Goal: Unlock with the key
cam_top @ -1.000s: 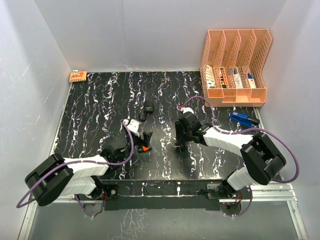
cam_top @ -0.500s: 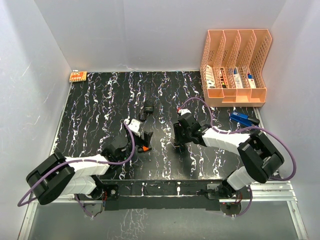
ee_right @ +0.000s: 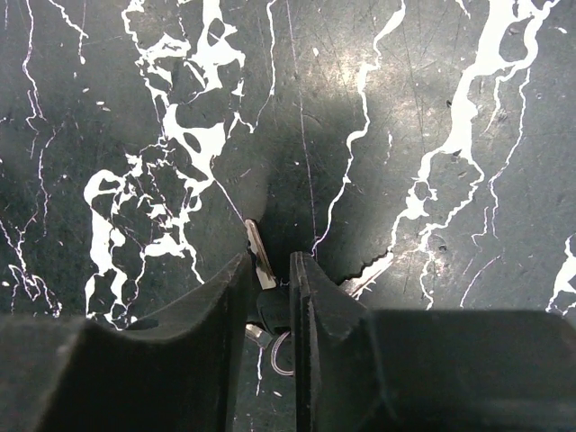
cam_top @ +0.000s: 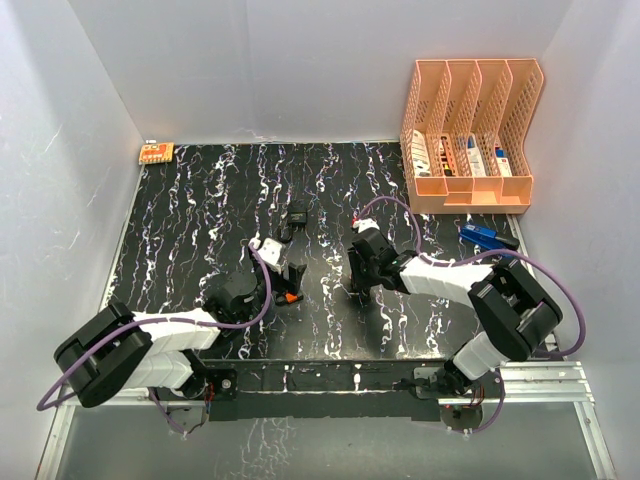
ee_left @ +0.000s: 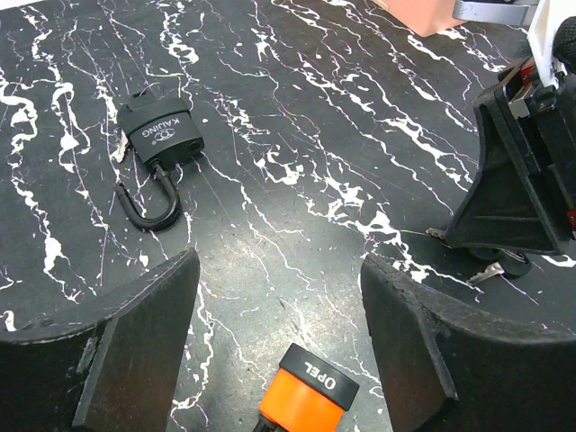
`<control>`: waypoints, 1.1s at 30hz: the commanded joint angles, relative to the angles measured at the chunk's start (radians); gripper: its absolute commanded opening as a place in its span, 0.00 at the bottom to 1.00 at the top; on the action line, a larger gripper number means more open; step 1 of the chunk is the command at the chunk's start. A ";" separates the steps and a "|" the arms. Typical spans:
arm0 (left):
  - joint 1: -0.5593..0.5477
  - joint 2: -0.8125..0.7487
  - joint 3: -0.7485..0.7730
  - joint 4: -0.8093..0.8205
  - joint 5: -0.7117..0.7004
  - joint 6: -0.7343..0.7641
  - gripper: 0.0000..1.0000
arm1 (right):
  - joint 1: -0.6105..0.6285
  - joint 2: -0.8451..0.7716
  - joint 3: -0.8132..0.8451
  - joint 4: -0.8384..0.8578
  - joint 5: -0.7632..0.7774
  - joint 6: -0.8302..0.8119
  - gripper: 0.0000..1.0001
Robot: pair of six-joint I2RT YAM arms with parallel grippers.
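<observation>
A black padlock (cam_top: 297, 216) lies flat on the marbled table; in the left wrist view it (ee_left: 160, 133) is at the upper left with its shackle pointing toward the camera. My right gripper (cam_top: 356, 281) is down at the table, closing on the key (ee_right: 261, 263). The key's silver blade sticks out ahead of the fingertips, with its black head and ring between the jaws. The key also shows under that gripper in the left wrist view (ee_left: 490, 271). My left gripper (ee_left: 279, 315) is open and empty, low over the table (cam_top: 283, 278), short of the padlock.
An orange and black tag marked OPEL (ee_left: 306, 401) lies between my left jaws, and shows in the top view (cam_top: 290, 297). A peach file rack (cam_top: 470, 130) stands at the back right, a blue object (cam_top: 487, 237) in front of it. A small orange item (cam_top: 156, 152) sits at the back left.
My right gripper has edged slightly left along the table. My left arm has barely moved. The padlock has not moved.
</observation>
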 commanded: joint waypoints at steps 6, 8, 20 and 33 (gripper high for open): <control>0.003 0.007 0.028 0.020 0.001 -0.009 0.70 | 0.017 0.020 0.004 -0.010 0.030 -0.008 0.09; 0.003 0.007 0.027 0.021 0.000 -0.009 0.71 | 0.018 0.017 0.005 -0.010 0.033 -0.009 0.05; 0.003 0.025 0.031 0.031 0.018 -0.016 0.70 | 0.018 -0.076 0.005 0.045 0.052 -0.035 0.00; 0.004 0.112 0.039 0.119 0.095 -0.035 0.70 | 0.018 -0.109 0.014 0.121 0.011 -0.064 0.00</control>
